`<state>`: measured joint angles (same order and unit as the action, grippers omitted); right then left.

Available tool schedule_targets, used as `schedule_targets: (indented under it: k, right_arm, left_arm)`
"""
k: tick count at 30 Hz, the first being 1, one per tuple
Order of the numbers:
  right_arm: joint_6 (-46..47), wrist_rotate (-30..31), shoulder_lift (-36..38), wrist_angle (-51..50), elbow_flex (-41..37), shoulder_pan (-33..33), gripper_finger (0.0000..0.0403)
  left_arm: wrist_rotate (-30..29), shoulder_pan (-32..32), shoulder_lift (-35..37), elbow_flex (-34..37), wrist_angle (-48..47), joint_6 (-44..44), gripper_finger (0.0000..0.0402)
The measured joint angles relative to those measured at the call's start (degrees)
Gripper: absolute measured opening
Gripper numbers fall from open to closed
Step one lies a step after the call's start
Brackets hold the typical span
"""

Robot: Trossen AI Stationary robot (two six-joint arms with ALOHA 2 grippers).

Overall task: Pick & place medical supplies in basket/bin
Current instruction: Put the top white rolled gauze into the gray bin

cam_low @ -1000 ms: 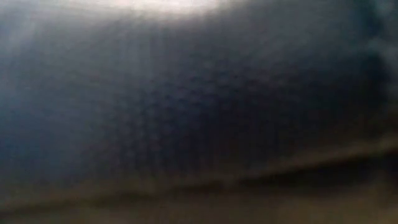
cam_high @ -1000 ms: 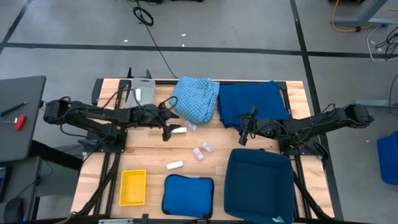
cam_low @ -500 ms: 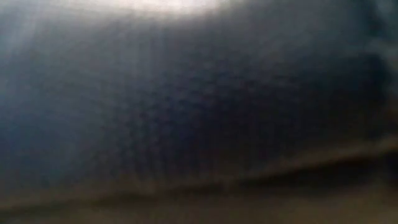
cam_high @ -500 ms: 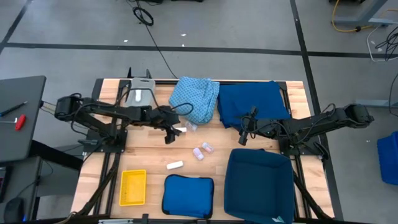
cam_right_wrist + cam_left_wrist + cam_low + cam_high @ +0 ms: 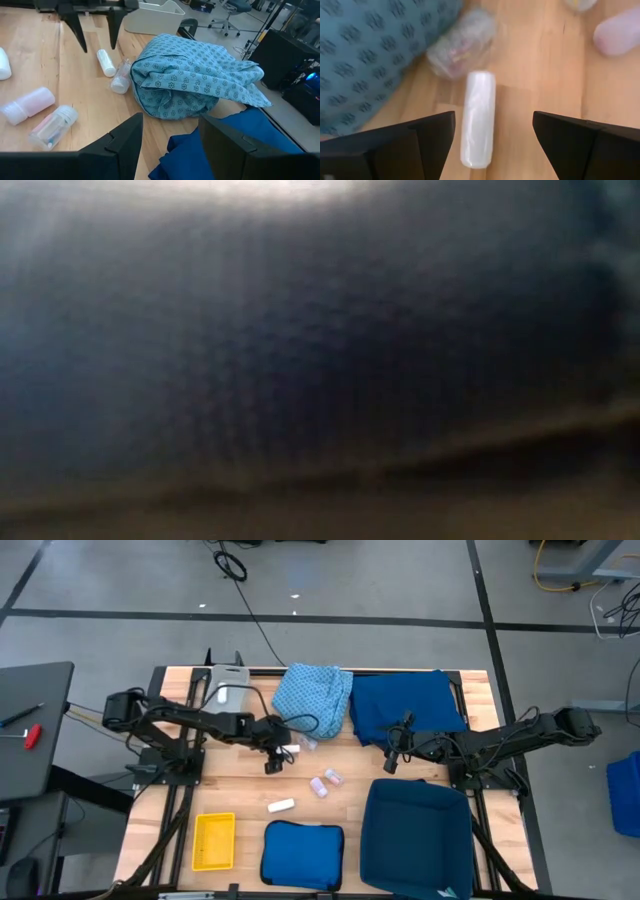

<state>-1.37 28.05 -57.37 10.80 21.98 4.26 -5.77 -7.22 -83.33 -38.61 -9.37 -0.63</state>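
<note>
White roll (image 5: 478, 118) between left pincer (image 5: 492, 137) fingers (untouched)

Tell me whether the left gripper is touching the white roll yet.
Apart. The left wrist view shows bare wood between the white roll and each open finger of the left gripper.
</note>
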Motion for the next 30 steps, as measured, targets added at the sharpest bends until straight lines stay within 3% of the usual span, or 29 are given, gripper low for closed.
schedule_targets:
  k: [5,20,30]
  right_arm:
    - [-0.02,0.0,-0.01,0.1,0.0,0.01,0.0201]
    - [-0.02,0.0,0.0,0.08,0.0,-0.01,0.0201]
    - [-0.02,0.01,0.0,0.07,0.0,0.01,0.0201]
  left_arm:
    - [-2.36,-0.02,-2.28,0.0,0.07,-0.32,0.0273]
    - [-2.08,-0.04,-7.36,-0.11,0.51,-0.72,0.0268]
    - [-1.81,0.14,-7.21,-0.02,1.05,-0.74,0.02]
